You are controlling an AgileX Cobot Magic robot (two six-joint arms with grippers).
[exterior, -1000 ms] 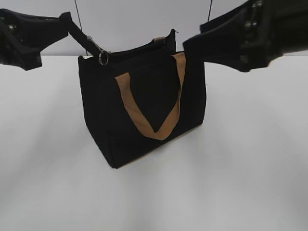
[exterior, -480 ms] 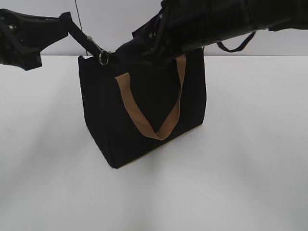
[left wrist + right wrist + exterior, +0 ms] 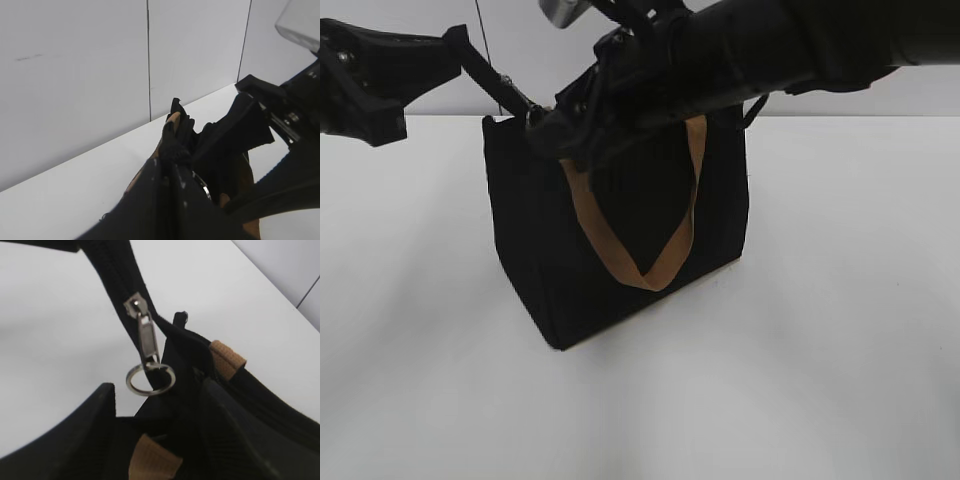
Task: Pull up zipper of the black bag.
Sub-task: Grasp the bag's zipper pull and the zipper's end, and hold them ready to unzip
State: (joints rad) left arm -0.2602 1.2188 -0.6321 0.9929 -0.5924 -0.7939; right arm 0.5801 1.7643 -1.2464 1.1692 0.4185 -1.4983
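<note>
The black bag (image 3: 620, 240) stands on the white table with a tan strap (image 3: 650, 270) hanging down its front. My left gripper (image 3: 515, 98) is shut on the black zipper end tab at the bag's top left corner and holds it taut; it also shows in the left wrist view (image 3: 172, 155). My right gripper (image 3: 548, 135) reaches across to that same corner and the ring still shows at its fingertips in the exterior view. In the right wrist view it (image 3: 157, 390) is open, and the zipper's silver ring pull (image 3: 150, 378) hangs from the slider (image 3: 145, 335) just ahead of its fingertips (image 3: 102, 400).
The white table (image 3: 820, 350) spreads around the bag. A white panelled wall (image 3: 100, 75) stands behind. My right arm (image 3: 770, 50) crosses above the bag's top. A second tan strap (image 3: 227, 359) lies at the bag's far edge.
My right arm has swung from the upper right down to the bag's top left corner, and is now right at the ring. The left gripper and the bag have stayed still.
</note>
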